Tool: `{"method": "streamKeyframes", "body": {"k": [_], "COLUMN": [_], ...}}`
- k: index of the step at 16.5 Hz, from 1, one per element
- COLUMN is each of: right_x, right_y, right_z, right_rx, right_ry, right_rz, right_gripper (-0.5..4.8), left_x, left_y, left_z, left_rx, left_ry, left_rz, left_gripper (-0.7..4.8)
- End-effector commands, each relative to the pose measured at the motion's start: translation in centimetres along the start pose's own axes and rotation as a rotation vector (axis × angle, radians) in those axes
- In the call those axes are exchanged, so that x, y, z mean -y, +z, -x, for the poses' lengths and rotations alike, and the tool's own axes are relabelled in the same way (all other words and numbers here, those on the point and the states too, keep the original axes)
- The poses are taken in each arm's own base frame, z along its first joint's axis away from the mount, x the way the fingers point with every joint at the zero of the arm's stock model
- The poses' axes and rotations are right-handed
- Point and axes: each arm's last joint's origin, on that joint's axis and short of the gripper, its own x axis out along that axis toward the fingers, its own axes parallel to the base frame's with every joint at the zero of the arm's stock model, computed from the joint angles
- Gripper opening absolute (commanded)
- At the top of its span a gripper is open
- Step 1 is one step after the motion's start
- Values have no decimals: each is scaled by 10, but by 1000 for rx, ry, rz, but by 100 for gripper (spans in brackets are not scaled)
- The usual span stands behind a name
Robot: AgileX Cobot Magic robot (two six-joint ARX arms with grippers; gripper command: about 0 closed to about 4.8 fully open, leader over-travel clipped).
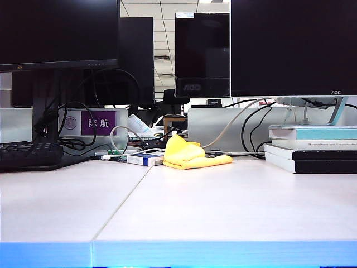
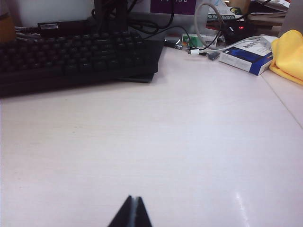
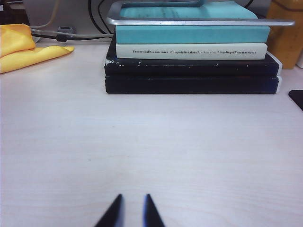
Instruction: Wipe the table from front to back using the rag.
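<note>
So far nothing has been picked up, and the yellow rag [image 1: 192,156] lies bunched up at the back of the counter [image 1: 223,206], just beside a small white-and-blue box [image 1: 145,159] and in front of some cables. The left end effector [image 2: 131,215] hangs low over the bare counter near a black keyboard [image 2: 75,59], and its two tips are pressed shut with nothing between them. The right end effector [image 3: 131,213] hangs over the bare counter in front of a stack of books [image 3: 191,56], with a small gap between its tips and nothing in it. Both are well apart from the rag. The first job, I think, is to get the rag, and the right end effector looks like the easier one to send, since the rag shows off to the side in its view. It should open wider, come down on the thick puffy part of the cloth, and pinch a good bunch so it does not slip. It should stay away from the box and the cables. Then the rag has to come to the blue front edge [image 1: 223,254], so the wipe can go from front to back.
</note>
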Motion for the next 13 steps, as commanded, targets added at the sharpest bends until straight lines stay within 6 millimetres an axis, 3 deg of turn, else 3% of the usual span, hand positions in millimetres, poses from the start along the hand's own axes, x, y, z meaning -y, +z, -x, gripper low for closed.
{"method": "streamKeyframes", "body": {"k": [1, 3, 9, 13], "right_x": [0, 0, 0, 2], "right_y": [-2, -2, 4, 38], "right_z": [-1, -1, 0, 13], "right_rx": [1, 0, 34, 164], "right_ry": [-5, -5, -6, -53], "right_rz": [-2, -2, -65, -152], "right_gripper": [52, -5, -6, -6], "left_x": [0, 0, 0, 0], "left_y": [-3, -3, 2, 42], "left_z": [0, 0, 0, 12], "left_rx": [-19, -19, 25, 214], "left_ry": [-6, -6, -4, 2], "left_rz": [-2, -2, 12, 59], "left_gripper": [-5, -5, -5, -5]}}
